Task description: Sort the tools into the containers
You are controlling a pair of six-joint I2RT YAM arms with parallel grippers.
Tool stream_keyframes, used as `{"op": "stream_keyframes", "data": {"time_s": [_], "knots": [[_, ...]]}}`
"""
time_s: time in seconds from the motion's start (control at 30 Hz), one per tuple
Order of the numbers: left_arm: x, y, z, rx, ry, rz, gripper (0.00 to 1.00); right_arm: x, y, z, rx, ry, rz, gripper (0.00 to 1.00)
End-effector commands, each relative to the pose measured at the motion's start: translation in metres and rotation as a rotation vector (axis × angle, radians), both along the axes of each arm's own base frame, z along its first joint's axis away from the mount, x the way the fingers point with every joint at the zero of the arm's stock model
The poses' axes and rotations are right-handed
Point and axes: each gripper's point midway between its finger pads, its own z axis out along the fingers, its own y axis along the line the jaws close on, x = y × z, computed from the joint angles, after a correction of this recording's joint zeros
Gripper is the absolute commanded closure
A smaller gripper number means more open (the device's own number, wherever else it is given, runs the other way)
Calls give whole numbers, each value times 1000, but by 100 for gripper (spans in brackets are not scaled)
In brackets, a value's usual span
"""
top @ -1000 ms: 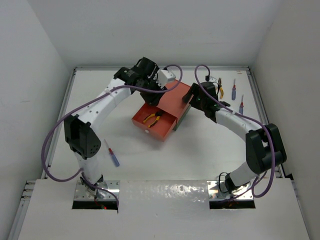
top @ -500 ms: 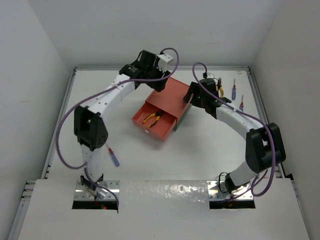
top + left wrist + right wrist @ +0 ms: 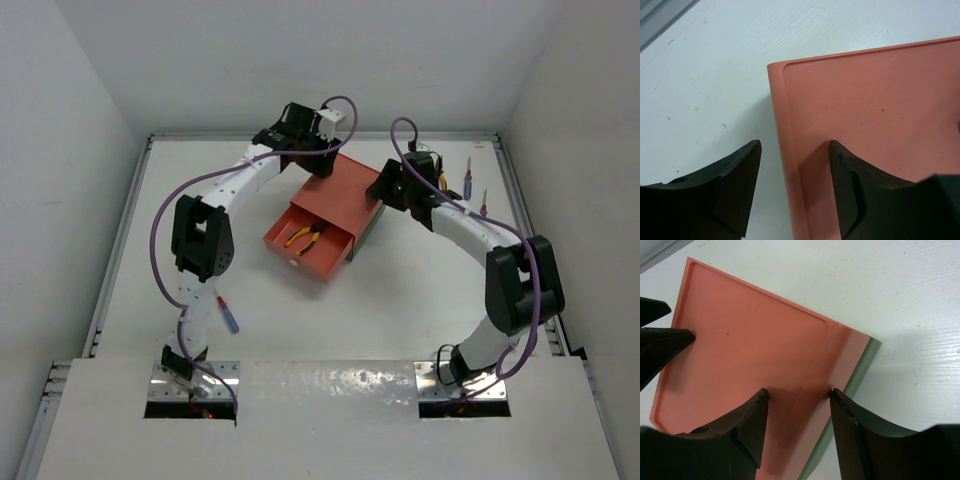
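The salmon-red box (image 3: 340, 195) sits on the dark green box (image 3: 370, 229), and its drawer (image 3: 315, 250) is pulled out. The pliers (image 3: 305, 236) lie in that drawer. My left gripper (image 3: 795, 145) is open astride the red top's far-left edge, one finger over the table and the other over the top (image 3: 875, 100). My right gripper (image 3: 800, 391) is open with both fingertips down on the red top by its right edge, a strip of the green box (image 3: 860, 370) beside it. One screwdriver (image 3: 229, 316) lies near the left arm's base, and two more (image 3: 467, 180) (image 3: 483, 206) at the right.
A bit of yellow handle (image 3: 441, 179) shows behind the right arm. White walls close the table at the back and sides, with a metal rail (image 3: 520, 215) along the right. My left gripper's fingers (image 3: 660, 335) show at the left of the right wrist view.
My left arm has folded back and its gripper has come down to the red box's far corner, jaws wider. The right gripper's jaws have narrowed over the red top.
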Motion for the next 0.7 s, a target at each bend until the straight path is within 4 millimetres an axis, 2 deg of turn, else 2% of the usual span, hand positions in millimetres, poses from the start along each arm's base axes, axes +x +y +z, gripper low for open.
{"op": "stream_keyframes", "data": {"time_s": [0.0, 0.17, 0.2, 0.27, 0.3, 0.37, 0.4, 0.47, 0.5, 0.53, 0.57, 0.63, 0.67], "knots": [[-16, -2, -31, 54, 70, -55, 47, -26, -9, -55, -45, 179, -11, 50], [-23, 0, -51, 99, 108, -54, 50, -20, -11, -53, -94, 174, 26, 45], [-24, 1, -56, 108, 116, -49, 50, -12, -13, -43, -110, 150, 32, 45], [-26, 6, -61, 125, 127, -34, 51, -9, -18, -34, -160, 135, 70, 43], [-26, 6, -63, 126, 131, -31, 51, 1, -22, -17, -151, 97, 78, 42], [-29, 8, -67, 126, 145, -22, 51, 8, -29, 0, -164, 54, 107, 38], [-29, 8, -67, 125, 144, -20, 51, 17, -32, 19, -145, 16, 123, 37], [-31, 8, -71, 126, 155, -16, 51, 22, -42, 38, -174, -11, 147, 35], [-31, 9, -71, 126, 157, -11, 51, 33, -52, 60, -173, -54, 134, 35], [-33, 9, -73, 130, 162, -10, 51, 33, -56, 69, -180, -67, 157, 34], [-33, 9, -73, 129, 163, -11, 52, 40, -60, 89, -184, -108, 159, 34], [-36, 9, -75, 126, 170, -14, 52, 44, -77, 102, -201, -123, 144, 34], [-36, 9, -76, 127, 171, -16, 52, 48, -93, 107, -203, -130, 109, 36]]}}
